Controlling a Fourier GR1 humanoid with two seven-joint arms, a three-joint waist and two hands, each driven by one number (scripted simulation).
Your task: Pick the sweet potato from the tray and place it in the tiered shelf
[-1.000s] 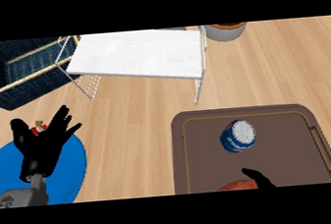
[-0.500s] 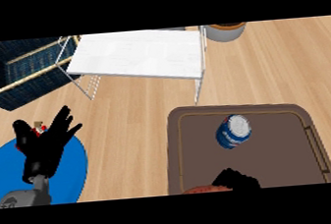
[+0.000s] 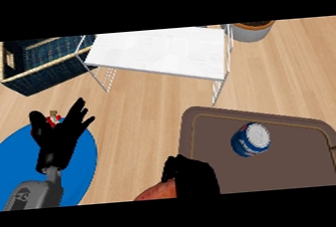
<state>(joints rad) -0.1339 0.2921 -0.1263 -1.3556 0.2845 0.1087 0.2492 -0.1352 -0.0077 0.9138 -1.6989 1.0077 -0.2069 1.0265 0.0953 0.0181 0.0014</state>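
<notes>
Sweet potato (image 3: 156, 192) sits under our right hand (image 3: 194, 178), fingers (image 3: 177, 167) curled round it; we should lift clear of the tray (image 3: 200, 114), then toward the shelf (image 3: 163, 53) beyond.

The brown rectangular tray (image 3: 201, 128) lies near right, with a blue-and-white can (image 3: 250, 140) on it. The white wire tiered shelf (image 3: 163, 53) stands far centre, the dark woven basket (image 3: 41, 65) to its left, and a round blue plate (image 3: 9, 170) near left.

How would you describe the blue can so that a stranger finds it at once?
Find the brown tray at the counter's lower right. A round can sits near its middle. Only it is blue with a white top; the sweet potato is reddish.
</notes>
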